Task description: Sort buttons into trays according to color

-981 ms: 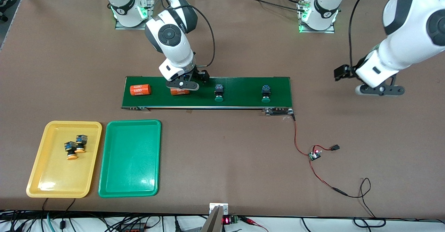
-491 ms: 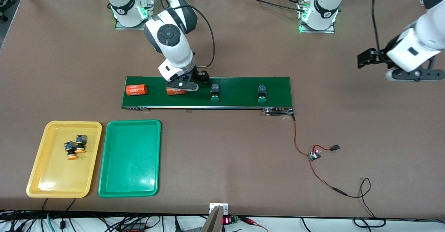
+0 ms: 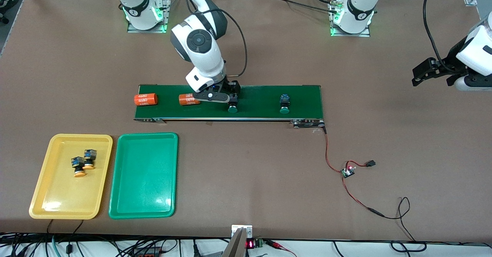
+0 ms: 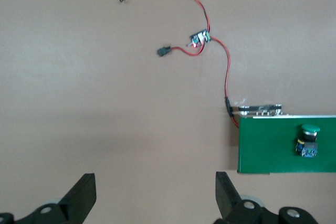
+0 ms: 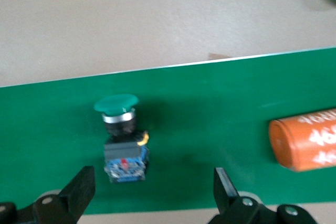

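Now that the long dark-green belt has carried its load toward my right arm's end, I see the right gripper, fingers wide and empty, shifted over the nearer-arriving green-capped push-button, while the left gripper, also wide, has withdrawn and waits; the shallow green plastic tray holds nothing yet.

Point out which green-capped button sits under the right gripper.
The green-capped button beside the orange cylinder, below the right gripper. The other green button lies toward the left arm's end of the belt.

White "4680" printed on both orange cylinders on the green belt.
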